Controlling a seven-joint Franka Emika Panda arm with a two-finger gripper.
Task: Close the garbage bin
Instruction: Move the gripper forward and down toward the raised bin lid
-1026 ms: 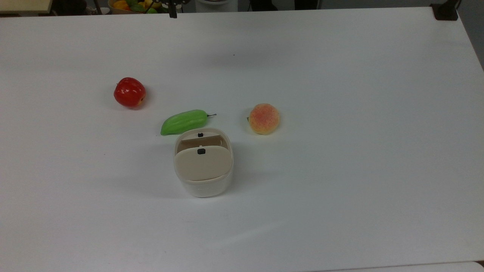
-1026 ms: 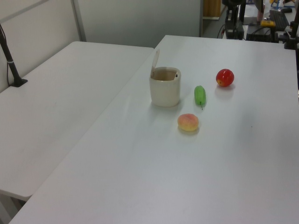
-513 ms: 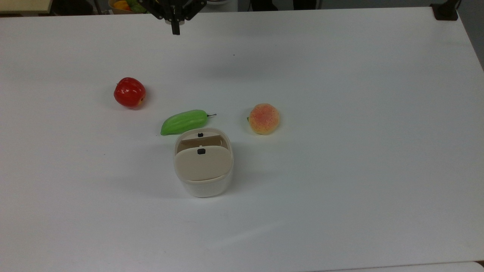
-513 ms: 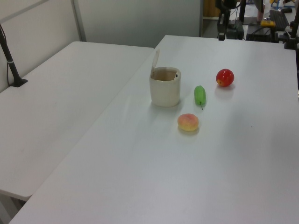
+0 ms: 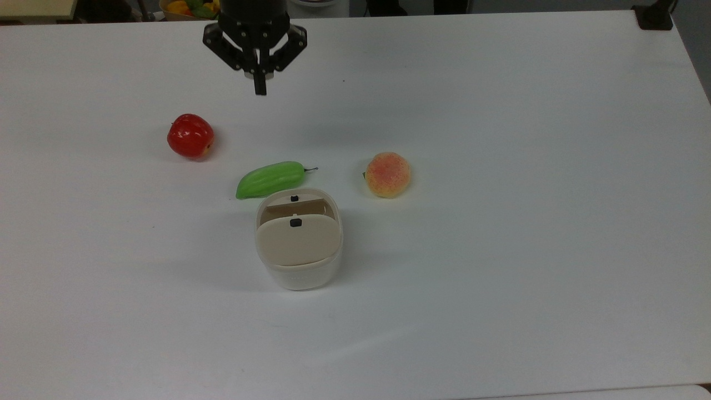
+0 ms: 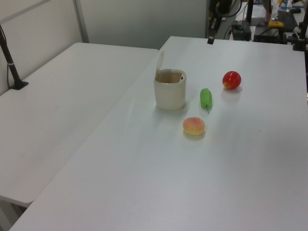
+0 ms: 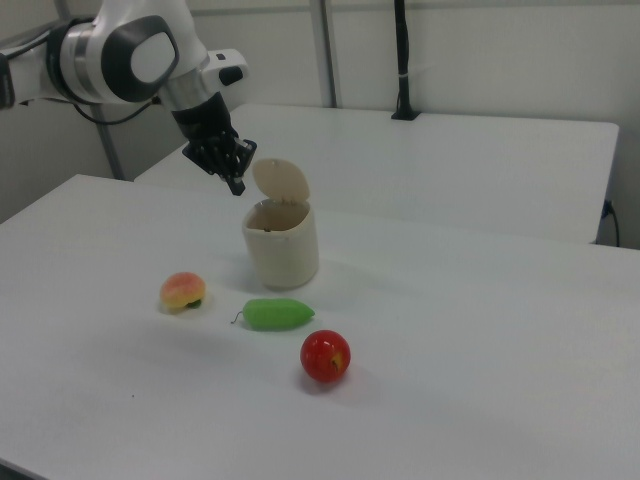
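White tabletop [image 5: 500,111], top view: bin [image 5: 299,244] at centre, lid [image 5: 298,240] raised; tool [image 5: 259,89] hangs well apart, fingers together. Left view: lid [image 6: 159,65] upright. Right view: light, rigid plastic; push lid [image 7: 281,181] top rather than grasp.

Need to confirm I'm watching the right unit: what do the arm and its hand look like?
The arm is glossy white with rounded, bulbous joints and dark grey round joint caps; a black cable trails behind it. The hand is all black: a blocky body with angular side brackets, tapering to slim dark fingers.
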